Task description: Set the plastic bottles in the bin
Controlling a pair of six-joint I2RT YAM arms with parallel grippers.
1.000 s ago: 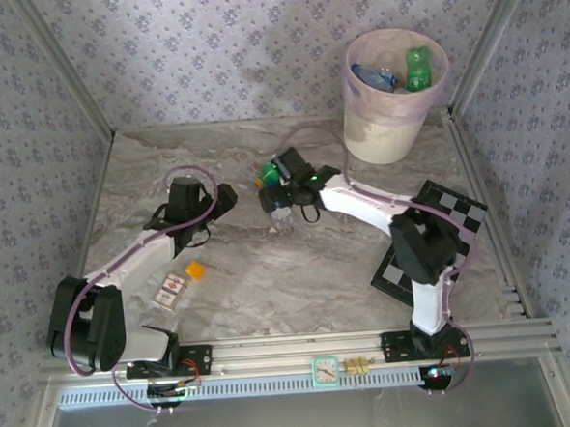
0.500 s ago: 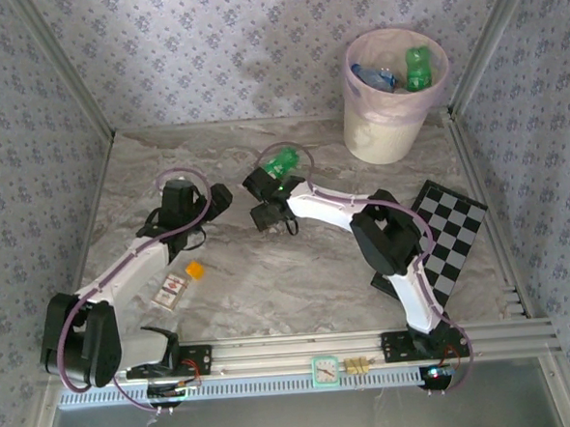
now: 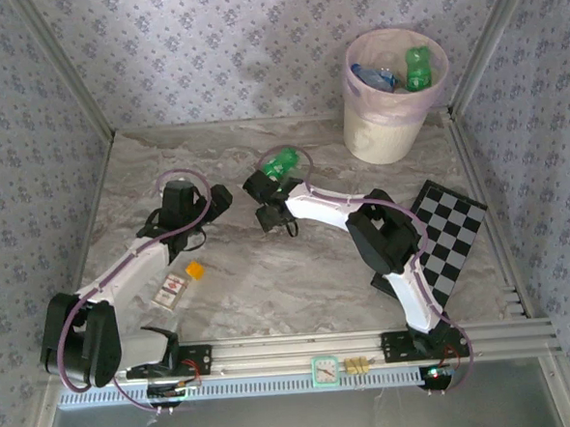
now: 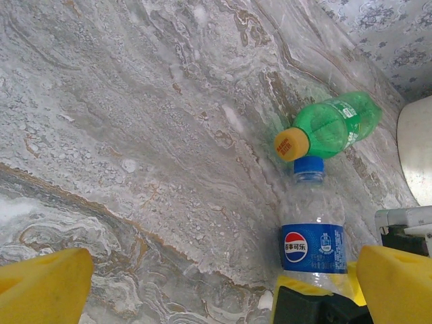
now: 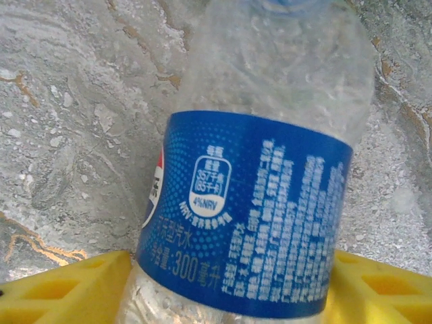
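Top view: the round cream bin (image 3: 385,135), with a pink film liner folded over its rim, stands at one o'clock on the veined marble table (image 3: 270,282). A ribbed green bottle (image 3: 280,162) lies at twelve o'clock of the right gripper (image 3: 271,214).

Left wrist: the left gripper (image 4: 219,283) has its yellow fingers spread wide. The green bottle's yellow cap sits just beside the blue cap of the clear bottle (image 4: 312,229).

Right wrist: the yellow jaws pinch that crinkled, blue-labelled clear bottle.

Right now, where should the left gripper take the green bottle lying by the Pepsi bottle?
Take the green bottle at mid-body, probably from above, gripping across its width. It lies on its side, round and widest there, and its yellow cap sits right by the blue cap of the Pepsi bottle, so the neck end is crowded.
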